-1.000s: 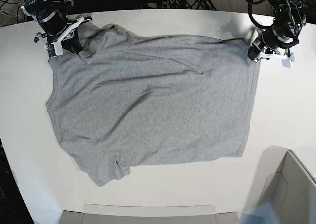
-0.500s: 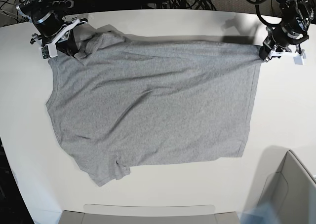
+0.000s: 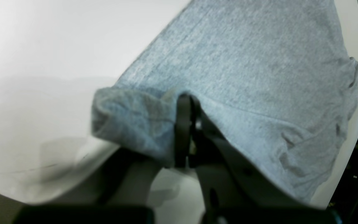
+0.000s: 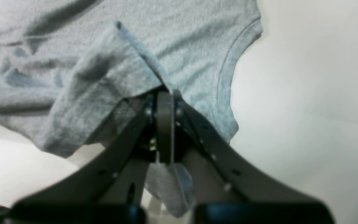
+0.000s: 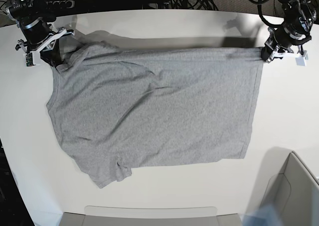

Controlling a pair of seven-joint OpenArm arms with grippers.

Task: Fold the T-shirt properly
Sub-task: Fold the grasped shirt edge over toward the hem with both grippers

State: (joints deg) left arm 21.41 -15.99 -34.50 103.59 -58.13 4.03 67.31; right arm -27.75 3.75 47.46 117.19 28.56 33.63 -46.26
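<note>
Both grippers pinching the shirt's far edge

At upper left of the base view the right gripper (image 5: 54, 58) is clamping the shoulder of the shirt (image 5: 154, 111); at upper right the left gripper (image 5: 265, 55) is clenching the hem corner. The shirt is lying spread on the table (image 5: 289, 116), its long axis running left to right between them, its body lying toward the frame's bottom, where the held edge would likely fold.

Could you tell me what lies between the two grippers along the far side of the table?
Only the T-shirt: its far edge runs from right gripper to left gripper, per the base view.
</note>
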